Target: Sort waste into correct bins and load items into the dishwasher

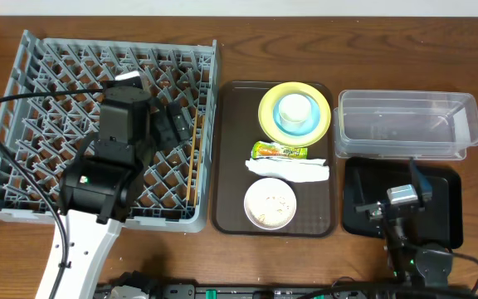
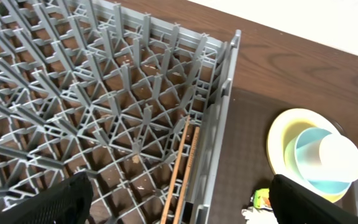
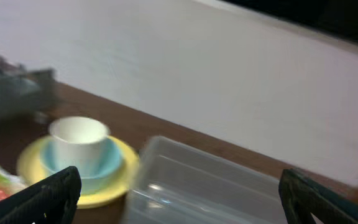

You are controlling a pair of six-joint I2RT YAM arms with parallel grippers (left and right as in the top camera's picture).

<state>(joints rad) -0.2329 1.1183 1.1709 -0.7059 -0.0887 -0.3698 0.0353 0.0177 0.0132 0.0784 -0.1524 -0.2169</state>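
The grey dish rack [image 1: 31, 124] fills the left. A pair of wooden chopsticks [image 1: 194, 158] lies inside it along its right wall, also in the left wrist view [image 2: 184, 163]. My left gripper [image 1: 173, 123] is open and empty above them [image 2: 179, 205]. On the brown serving tray [image 1: 231, 166] a white cup [image 1: 295, 106] sits in a light blue bowl [image 1: 309, 124] on a yellow plate [image 1: 268, 112]. Below lie the green-and-orange wrapper [image 1: 280, 151], a white napkin [image 1: 290, 170] and a white bowl [image 1: 270, 203] holding rice grains. My right gripper [image 1: 401, 198] is open and empty over the black tray [image 1: 442, 208].
The clear tub [image 1: 405, 124] stands empty at the back right, and shows between the open jaws in the right wrist view [image 3: 210, 186]. The left arm's body covers the rack's middle and a black cable loops over its left side. The table's front edge is near.
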